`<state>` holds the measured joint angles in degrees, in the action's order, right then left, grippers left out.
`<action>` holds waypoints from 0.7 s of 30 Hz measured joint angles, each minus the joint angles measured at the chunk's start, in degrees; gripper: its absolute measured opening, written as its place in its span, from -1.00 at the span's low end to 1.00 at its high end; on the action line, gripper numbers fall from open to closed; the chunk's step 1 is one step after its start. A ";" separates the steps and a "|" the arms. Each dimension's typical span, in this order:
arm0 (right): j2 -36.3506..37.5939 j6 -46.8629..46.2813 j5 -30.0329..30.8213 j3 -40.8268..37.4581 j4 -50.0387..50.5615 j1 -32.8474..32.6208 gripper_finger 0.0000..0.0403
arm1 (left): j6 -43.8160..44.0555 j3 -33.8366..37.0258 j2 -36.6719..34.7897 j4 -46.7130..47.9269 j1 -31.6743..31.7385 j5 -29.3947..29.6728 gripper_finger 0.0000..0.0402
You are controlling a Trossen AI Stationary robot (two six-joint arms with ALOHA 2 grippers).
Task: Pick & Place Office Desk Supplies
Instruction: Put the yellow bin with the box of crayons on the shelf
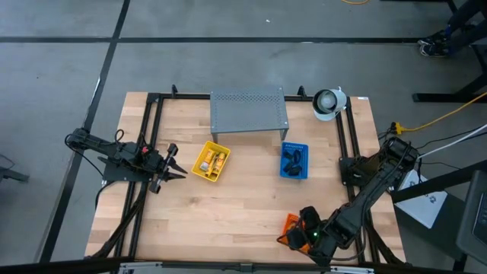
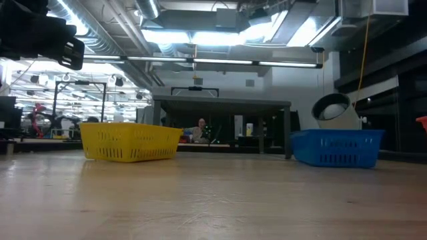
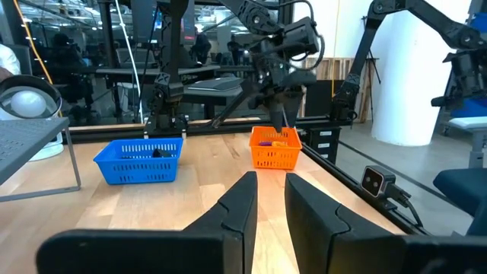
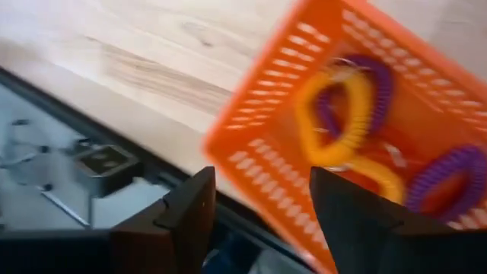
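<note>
An orange tray (image 1: 291,225) sits near the table's near right edge. It holds yellow loops (image 4: 361,106) and purple loops (image 4: 456,171). My right gripper (image 4: 259,221) hangs open just above the tray's rim (image 4: 259,114), slanting down, with nothing between its fingers. The left wrist view shows it over the orange tray (image 3: 275,156). A yellow tray (image 1: 211,161) holds yellow-and-white packets, and a blue tray (image 1: 294,160) holds small black clips. My left gripper (image 1: 176,163) waits level at the table's left, beside the yellow tray, with a narrow gap between its fingers (image 3: 236,209).
A grey perforated metal stand (image 1: 249,112) stands at the far middle, with a white round object (image 1: 329,103) to its right. A black frame (image 1: 346,137) runs along the table's sides. Bare wood lies between the trays and the near edge.
</note>
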<state>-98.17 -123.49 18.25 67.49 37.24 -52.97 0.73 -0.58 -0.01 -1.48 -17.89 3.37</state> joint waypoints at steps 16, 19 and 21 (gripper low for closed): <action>0.02 9.52 27.60 12.61 12.18 3.76 -0.03 | 0.00 0.02 0.00 0.00 0.00 0.00 -0.66; 0.29 13.83 25.73 13.39 14.84 6.70 -0.04 | 0.00 0.01 0.00 0.00 0.00 0.01 -0.67; 0.37 19.61 20.67 13.75 15.08 9.80 -0.04 | 0.00 0.00 0.00 0.00 0.00 0.01 -0.67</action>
<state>-97.80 -103.88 38.92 81.23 52.31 -43.17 0.73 -0.58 -0.01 -1.48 -17.89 3.38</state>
